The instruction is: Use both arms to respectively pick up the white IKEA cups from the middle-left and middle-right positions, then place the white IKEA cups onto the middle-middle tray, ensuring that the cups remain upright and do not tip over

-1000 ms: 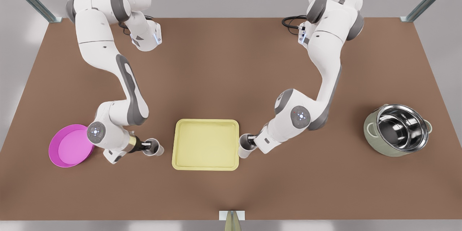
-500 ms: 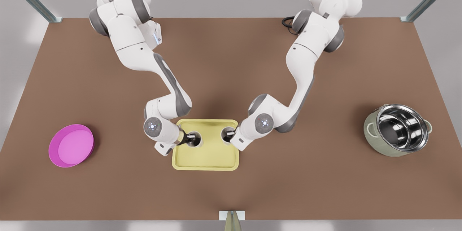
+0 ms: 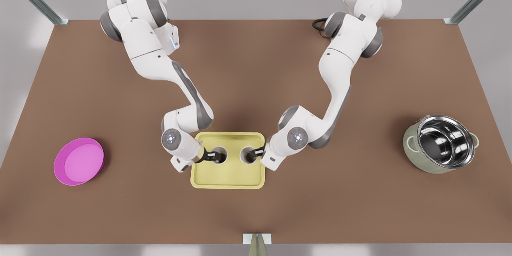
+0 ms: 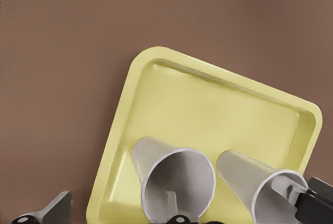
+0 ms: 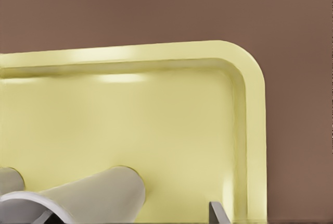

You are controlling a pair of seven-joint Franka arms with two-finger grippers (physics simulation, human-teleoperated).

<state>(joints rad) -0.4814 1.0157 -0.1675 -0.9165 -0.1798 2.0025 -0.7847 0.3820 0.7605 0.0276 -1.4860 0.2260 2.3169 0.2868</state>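
Flanking the yellow tray [image 3: 228, 178], a pink dish [image 3: 79, 161] and a steel pot [image 3: 442, 144] sit well apart, blocking nothing. Both white cups stand upright on the tray's far half, mouths up, near each other but apart. The right gripper [image 3: 211, 155] reaches the cup [image 3: 222, 155] on the front view's left, while the left gripper [image 3: 254, 153] is at the other cup [image 3: 243, 155]. Each gripper's fingers look spread, loose about the rim. Half a second ago the cups were farther apart.
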